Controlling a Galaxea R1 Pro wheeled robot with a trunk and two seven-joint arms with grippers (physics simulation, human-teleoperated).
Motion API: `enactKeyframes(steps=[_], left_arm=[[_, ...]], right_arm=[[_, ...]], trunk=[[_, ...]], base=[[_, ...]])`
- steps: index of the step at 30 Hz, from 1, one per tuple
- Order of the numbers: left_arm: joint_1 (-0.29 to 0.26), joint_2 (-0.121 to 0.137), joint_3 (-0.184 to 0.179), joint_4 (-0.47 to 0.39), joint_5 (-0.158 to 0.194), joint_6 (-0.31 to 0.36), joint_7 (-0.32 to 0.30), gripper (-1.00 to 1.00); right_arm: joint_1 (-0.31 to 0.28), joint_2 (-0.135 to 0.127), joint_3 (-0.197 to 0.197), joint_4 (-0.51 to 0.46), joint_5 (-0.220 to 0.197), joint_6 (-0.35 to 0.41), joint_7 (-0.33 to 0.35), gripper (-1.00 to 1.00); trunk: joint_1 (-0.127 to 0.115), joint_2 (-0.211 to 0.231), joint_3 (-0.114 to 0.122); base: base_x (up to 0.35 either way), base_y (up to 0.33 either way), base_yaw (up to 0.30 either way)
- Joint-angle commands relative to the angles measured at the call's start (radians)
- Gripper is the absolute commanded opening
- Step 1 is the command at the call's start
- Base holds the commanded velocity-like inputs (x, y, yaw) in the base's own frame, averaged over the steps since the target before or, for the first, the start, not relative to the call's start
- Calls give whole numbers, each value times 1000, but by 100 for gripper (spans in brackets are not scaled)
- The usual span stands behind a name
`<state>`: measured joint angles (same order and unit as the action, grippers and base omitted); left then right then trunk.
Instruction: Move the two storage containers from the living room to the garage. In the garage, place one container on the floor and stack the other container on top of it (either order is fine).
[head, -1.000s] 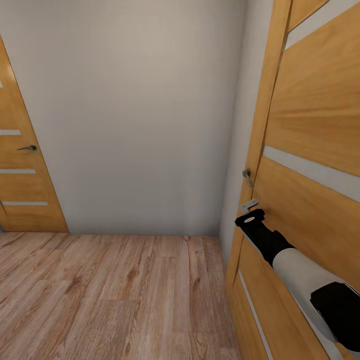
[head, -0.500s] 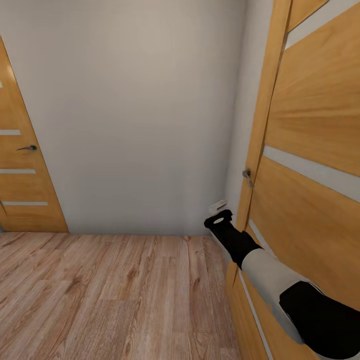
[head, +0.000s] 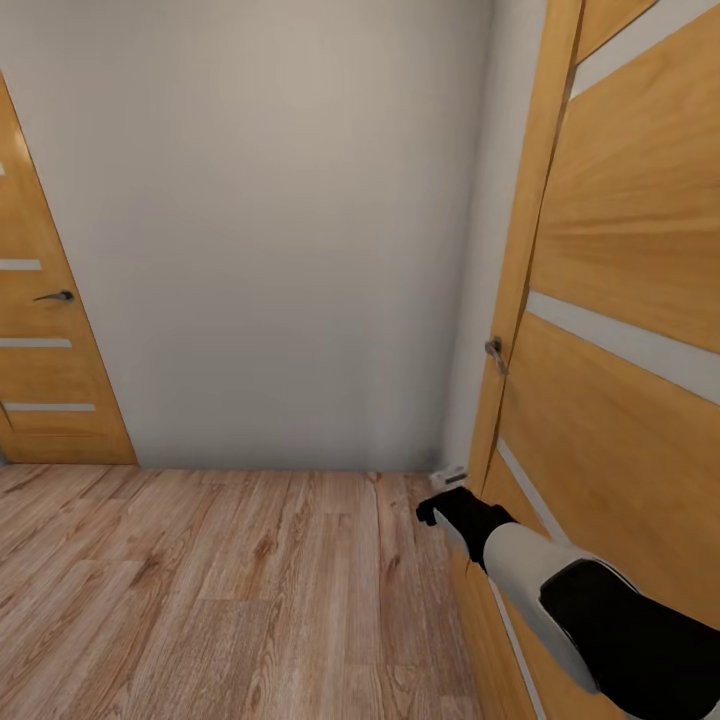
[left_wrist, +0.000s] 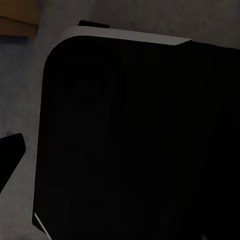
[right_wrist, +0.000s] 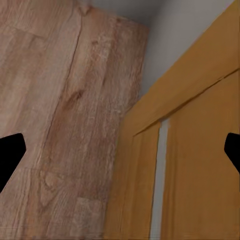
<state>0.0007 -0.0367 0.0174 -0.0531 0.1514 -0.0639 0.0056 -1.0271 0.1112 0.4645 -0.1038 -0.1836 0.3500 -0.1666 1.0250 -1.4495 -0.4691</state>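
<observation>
While its fingertips sit far apart at both frame edges, the right claw (right_wrist: 120, 150) is wide and empty, low right beside the slatted wooden door (head: 620, 400), over wood-plank floor (head: 220, 580). Left claw's state: cannot tell.

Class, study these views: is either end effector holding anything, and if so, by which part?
The right end effector holds nothing; its fingertips stand apart over bare wood floor. The left cannot be told.

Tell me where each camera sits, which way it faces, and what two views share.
Head: looks forward and down at grey wall, wood floor, closed door; right arm shows.
Left wrist: faces a dark rounded panel up close.
Right wrist: looks down at the floor and door; tool fingertips spread.
Shared: head and right wrist both show the door and floor.
</observation>
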Motion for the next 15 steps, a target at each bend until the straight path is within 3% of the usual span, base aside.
enactKeyframes(steps=[1, 7, 15], left_arm=[[0, 0, 1, -1, 7, -2, 1, 100], [0, -1, 1, -1, 7, -2, 1, 100], [0, -2, 2, -1, 7, -2, 1, 100]], right_arm=[[7, -1, 9, 23, -23, -17, 5, 100], [137, -4, 9, 70, -47, -67, 56, 100], [167, -5, 9, 123, -51, -71, 81, 100]], trunk=[[0, -1, -1], [0, -1, -1], [0, -1, -1]], base=[[0, 0, 0], [0, 0, 0], [0, 0, 0]])
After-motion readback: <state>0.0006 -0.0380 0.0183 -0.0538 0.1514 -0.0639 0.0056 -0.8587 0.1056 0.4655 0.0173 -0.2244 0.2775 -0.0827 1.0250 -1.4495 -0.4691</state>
